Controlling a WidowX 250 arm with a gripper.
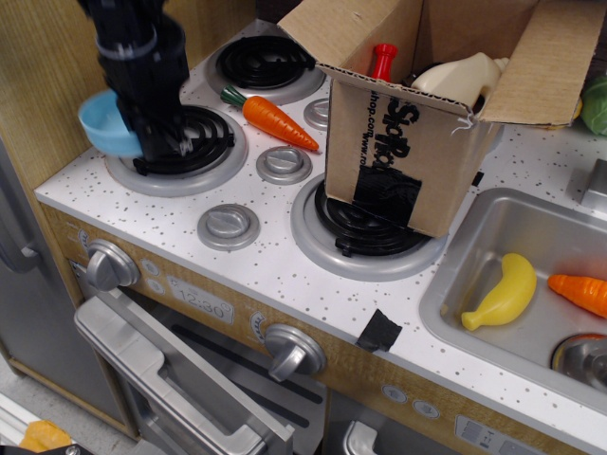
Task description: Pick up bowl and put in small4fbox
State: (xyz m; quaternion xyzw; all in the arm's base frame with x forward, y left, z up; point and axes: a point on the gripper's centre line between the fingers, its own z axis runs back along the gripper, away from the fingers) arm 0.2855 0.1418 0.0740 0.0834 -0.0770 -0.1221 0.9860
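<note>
The light-blue bowl hangs tilted in the air over the left edge of the front-left burner. My black gripper comes down from the top left and is shut on the bowl's right rim. The small4fbox, a brown cardboard box with black lettering and a black tape patch, stands open on the middle front burner, well to the right of the gripper. A red-capped bottle and a cream bottle stick out of it.
An orange toy carrot lies between the burners, between the gripper and the box. A steel sink at the right holds a yellow banana and another carrot. A wooden wall stands close on the left.
</note>
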